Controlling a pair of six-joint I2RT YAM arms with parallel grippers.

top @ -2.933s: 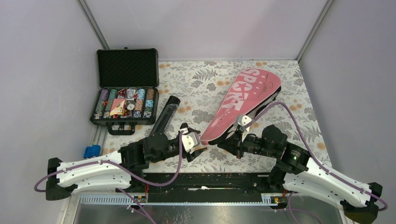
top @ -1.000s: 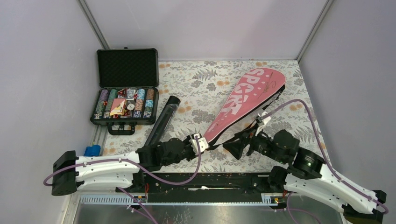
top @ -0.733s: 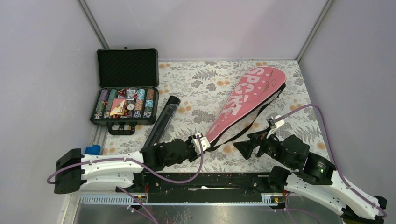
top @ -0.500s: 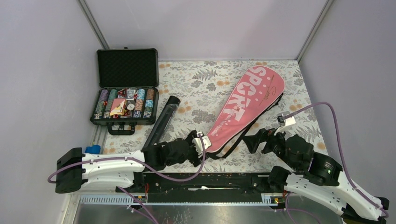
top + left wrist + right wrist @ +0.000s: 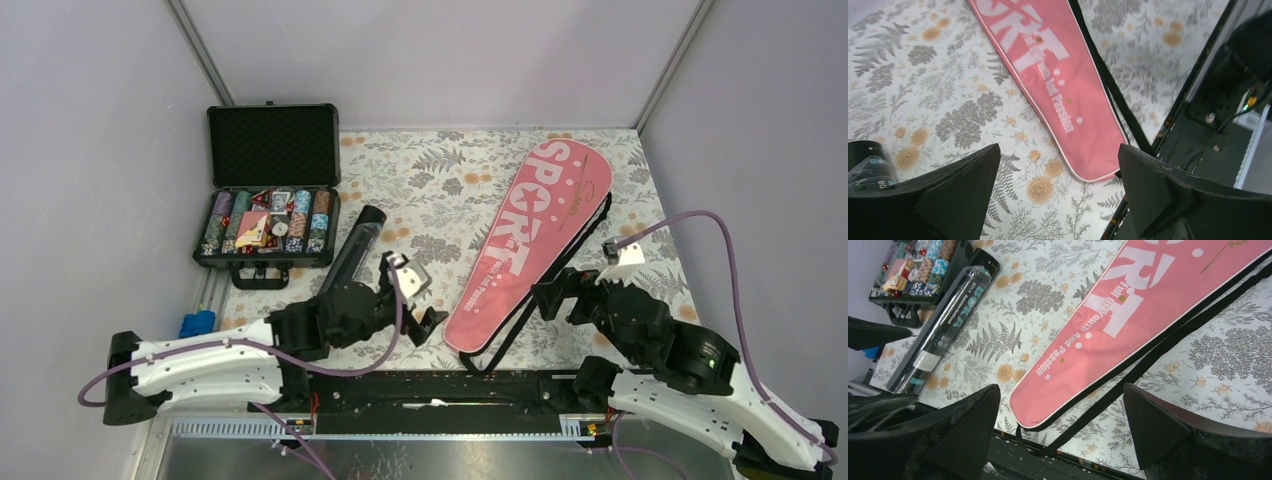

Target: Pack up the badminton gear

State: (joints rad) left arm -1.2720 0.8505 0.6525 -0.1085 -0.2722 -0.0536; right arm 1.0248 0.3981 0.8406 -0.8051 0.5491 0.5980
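Observation:
The pink "SPORT" racket bag (image 5: 530,235) lies flat and diagonal on the floral cloth, narrow end toward the near edge, with its black strap (image 5: 545,290) trailing along the right side. In the wrist views the bag (image 5: 1048,65) (image 5: 1148,310) is shut, with nothing gripping it. The long black tube (image 5: 350,255) (image 5: 943,325) lies to its left. My left gripper (image 5: 415,298) (image 5: 1059,150) hovers open between the tube and the bag's narrow end. My right gripper (image 5: 552,297) (image 5: 1062,387) stands open over the strap, right of the bag. Both are empty.
An open black case of poker chips (image 5: 270,200) (image 5: 918,270) stands at the back left. A small blue block (image 5: 197,323) sits at the left edge. The black base rail (image 5: 450,385) runs along the near edge, with the bag's strap reaching it.
The left gripper opened and let go of the bag's narrow end, then drew back left. The bag settled flat, rotated toward the near edge. The right arm pulled back to the right.

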